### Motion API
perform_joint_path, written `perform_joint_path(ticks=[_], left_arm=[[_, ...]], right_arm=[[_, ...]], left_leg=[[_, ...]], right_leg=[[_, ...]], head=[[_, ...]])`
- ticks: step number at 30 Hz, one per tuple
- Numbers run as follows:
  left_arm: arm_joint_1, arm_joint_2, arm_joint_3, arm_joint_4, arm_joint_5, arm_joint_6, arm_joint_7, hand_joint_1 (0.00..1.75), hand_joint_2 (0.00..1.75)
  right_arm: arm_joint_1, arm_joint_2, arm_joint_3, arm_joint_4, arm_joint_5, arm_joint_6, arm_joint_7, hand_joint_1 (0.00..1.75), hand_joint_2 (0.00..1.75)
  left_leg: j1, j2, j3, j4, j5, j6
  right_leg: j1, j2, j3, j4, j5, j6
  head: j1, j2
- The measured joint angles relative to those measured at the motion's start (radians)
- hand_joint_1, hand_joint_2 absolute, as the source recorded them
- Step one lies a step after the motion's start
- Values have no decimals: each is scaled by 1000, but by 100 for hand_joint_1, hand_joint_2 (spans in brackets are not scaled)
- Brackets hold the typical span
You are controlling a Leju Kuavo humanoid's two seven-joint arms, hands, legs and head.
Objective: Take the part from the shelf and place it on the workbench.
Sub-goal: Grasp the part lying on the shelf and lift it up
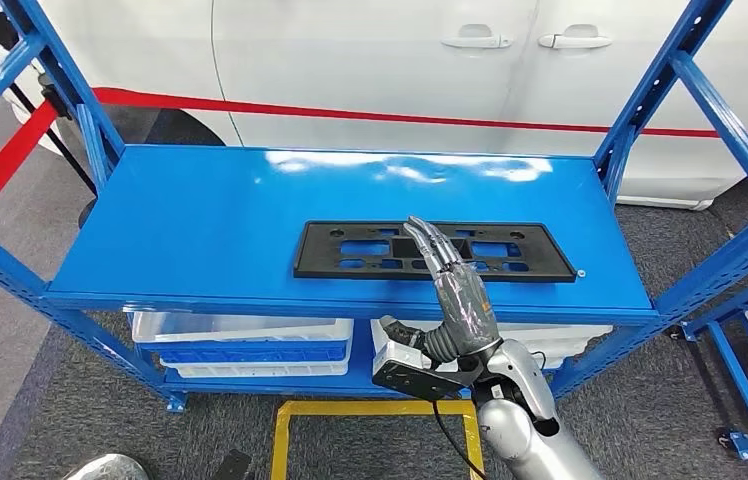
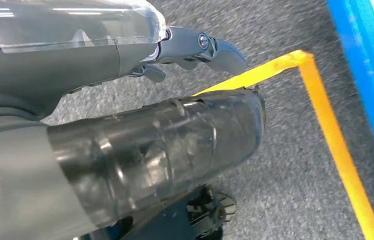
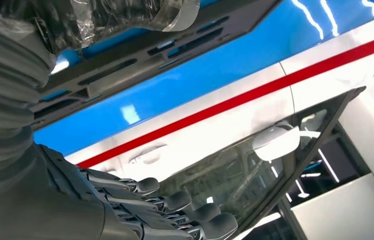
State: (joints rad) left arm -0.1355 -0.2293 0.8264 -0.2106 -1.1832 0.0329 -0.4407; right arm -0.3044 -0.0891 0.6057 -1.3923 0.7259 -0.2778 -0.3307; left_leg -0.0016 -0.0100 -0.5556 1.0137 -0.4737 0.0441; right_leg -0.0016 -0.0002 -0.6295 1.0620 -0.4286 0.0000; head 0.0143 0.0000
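Setting: grey carpet floor point(image 1: 50, 400) marked with yellow tape point(image 1: 375, 410), a blue metal shelf rack point(image 1: 200, 230) standing on it, and a white car parked behind the rack with a red barrier belt stretched in front of it.
Left robot hand point(image 2: 195, 47): hangs low over the carpet beside the yellow tape in the left wrist view; its dark fingers lie loosely apart with nothing in them, so I judge it released and idle.
Right arm: silver, rising from below toward the front edge of the rack's top shelf.
Right robot hand point(image 1: 455, 290): stretched out flat, fingers straight and together, their tips over the near middle of the part in the head view; whether they touch it I cannot tell. In the right wrist view the fingers point(image 3: 175, 210) are extended and hold nothing, with the part lying between them and the thumb side.
Part: long flat black plastic plate with cut-out slots point(image 1: 350, 250), lying flat on the top shelf, near its front edge and towards the right.
Lower shelf: white and blue plastic bins point(image 1: 240, 345).
Done: the reach to the part looks nearly complete.
Left: closing on the part, lifting it off the shelf, carrying it to the workbench and setting it down; the workbench is not visible.
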Motion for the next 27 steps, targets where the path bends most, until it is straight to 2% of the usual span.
perform_joint_path(ticks=[2, 5, 6, 7, 9, 10, 11, 12, 13, 14, 15, 16, 19, 21, 22, 24, 25, 26, 27], left_arm=[[-2, -2, -7, 0, -8, -2, 0, 0, 0], [-4, -2, -19, 0, -13, -3, 0, 0, 0], [-4, -2, -20, 0, -14, -4, 0, 0, 0], [-4, -2, -21, 0, -14, -4, -1, 0, 0], [-3, -2, -21, 0, -14, -4, 0, 0, 0], [-1, -2, -21, 0, -14, -4, 0, 0, 0], [1, -2, -21, 0, -14, -4, 1, 0, 0], [1, -2, -21, 0, -14, -4, 1, 0, 0], [1, -2, -22, 0, -14, -3, 3, 0, 0], [0, -2, -22, 0, -13, -1, 6, 0, 0], [-2, -2, -22, 1, -12, 0, 11, 0, 0], [-4, -2, -22, 1, -11, 1, 15, 0, 0], [-6, -3, -22, 1, -10, -1, 19, 0, 0], [-7, -3, -22, 1, -10, -1, 20, 0, 0], [-7, -4, -22, 1, -10, -2, 20, 0, 0], [-9, -4, -23, 1, -10, -1, 20, 0, 0], [-8, -4, -23, 1, -10, 1, 22, 0, 0], [-8, -4, -24, 1, -11, 2, 24, 0, 0], [-8, -4, -25, 1, -11, 3, 27, 0, 0]], right_arm=[[-12, -2, 5, 5, 1, 16, 1, 0, 175], [-22, -6, 10, 9, 2, 28, 1, 0, 175], [-26, -6, 11, 10, 2, 29, 1, 0, 175], [-28, -7, 13, 11, 1, 30, 1, 0, 175], [-32, -7, 17, 16, 1, 34, 1, 0, 175], [-32, -7, 20, 19, 1, 38, 2, 0, 175], [-32, -8, 23, 22, 1, 42, 4, 0, 175], [-34, -9, 25, 25, 2, 47, 6, 0, 175], [-37, -10, 27, 29, 3, 53, 8, 0, 175], [-41, -11, 28, 32, 4, 59, 10, 0, 175], [-47, -14, 30, 36, 5, 65, 13, 0, 175], [-54, -16, 32, 40, 7, 71, 15, 0, 175], [-71, -26, 36, 51, 11, 82, 20, 0, 175], [-79, -31, 36, 57, 11, 83, 21, 0, 175], [-83, -34, 37, 59, 11, 84, 21, 0, 175], [-87, -40, 39, 65, 12, 90, 24, 0, 175], [-88, -44, 42, 68, 13, 97, 27, 0, 175], [-90, -48, 45, 73, 14, 108, 32, 0, 175], [-94, -53, 48, 77, 16, 120, 37, 0, 175]], left_leg=[[-1, 2, 2, -2, -5, -9], [-1, 4, 2, 12, -19, -26], [0, 4, -13, 47, -37, -32], [4, 4, -42, 103, -61, -38], [11, 5, -121, 235, -106, -48], [15, 5, -149, 272, -106, -53], [18, 5, -160, 273, -87, -56], [22, 6, -150, 233, -49, -59], [25, 7, -126, 166, -2, -61], [26, 8, -100, 103, 29, -62], [25, 8, -79, 53, 48, -58], [23, 7, -67, 26, 51, -53], [17, 3, -62, 18, 42, -29], [20, 3, -58, 12, 42, -16], [22, 3, -55, 9, 42, -10], [19, 4, -54, 9, 38, -3], [17, 3, -52, 9, 36, -1], [15, 2, -51, 10, 34, 1], [13, 1, -48, 10, 33, 2]], right_leg=[[6, 0, 15, -29, -5, -8], [-4, 1, 34, -51, -7, -16], [-8, 0, 43, -58, -8, -20], [-9, -2, 49, -61, -10, -24], [-10, -3, 58, -61, -19, -28], [-10, -3, 63, -60, -25, -27], [-11, -2, 69, -58, -30, -25], [-13, -1, 75, -56, -36, -22], [-15, 0, 82, -52, -43, -18], [-16, 1, 86, -47, -51, -13], [-15, 2, 88, -41, -58, -6], [-14, 2, 88, -38, -63, 1], [-13, 1, 89, -41, -69, 17], [-15, 0, 79, -14, -89, 26], [-15, 0, 58, 27, -112, 29], [-15, 0, -14, 163, -170, 32], [-14, 0, -49, 220, -184, 32], [-14, 0, -70, 248, -180, 31], [-14, 0, -72, 237, -157, 28]], head=[[-1, 0], [-3, 0], [-4, 0], [-4, 0], [-5, 0], [-5, 0], [-5, 0], [-5, 0], [-5, 0], [-5, 0], [-6, 0], [-6, 0], [-7, 0], [-7, 0], [-6, 0], [-6, 0], [-6, 0], [-6, 0], [-6, 0]])
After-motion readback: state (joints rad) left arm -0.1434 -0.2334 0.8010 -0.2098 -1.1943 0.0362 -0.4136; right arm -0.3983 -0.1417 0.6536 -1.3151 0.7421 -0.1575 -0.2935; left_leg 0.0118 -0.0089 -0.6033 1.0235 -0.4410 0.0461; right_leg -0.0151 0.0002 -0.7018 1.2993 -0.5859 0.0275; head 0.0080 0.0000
